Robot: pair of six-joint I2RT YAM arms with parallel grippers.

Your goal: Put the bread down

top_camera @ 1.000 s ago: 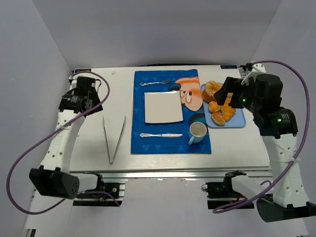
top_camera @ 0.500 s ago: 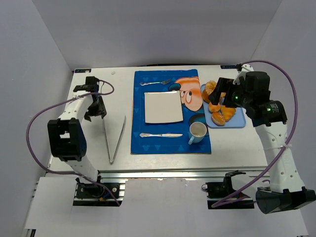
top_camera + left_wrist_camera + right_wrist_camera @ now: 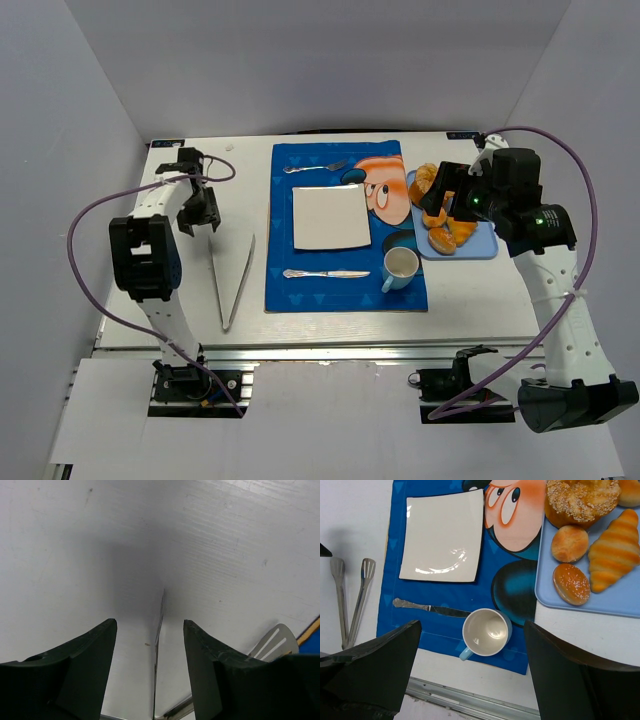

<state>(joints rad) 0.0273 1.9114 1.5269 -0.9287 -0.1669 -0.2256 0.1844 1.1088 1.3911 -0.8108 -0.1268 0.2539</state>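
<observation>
Since a second ago your left gripper has swung in from the table's edge toward the placemat and narrowed its jaws. The right one has only edged a little closer to the placemat.

Left gripper first: the fingers are spread, with a gap between them. The thin edge of one arm of the tongs runs up that gap, and neither pad looks to be touching it. From above, it sits over the far tips of the tongs, which lie well off the placemat's left edge with their joined end nearer the arm bases.

Your right gripper is spread as wide as it goes, with nothing between the fingers. It hangs just past the placemat's right edge, above the light blue tray.

The bread lies flat in that tray, which overlaps the placemat's right edge. It's on the side of the tray away from the placemat. Two small round buns sit between it and the placemat, and a big seeded pastry sits at the far end.

On the placemat itself you've got a white square plate in the middle. A knife lies along its near side, a cup stands at the near right corner, and a fork lies at the far edge.
</observation>
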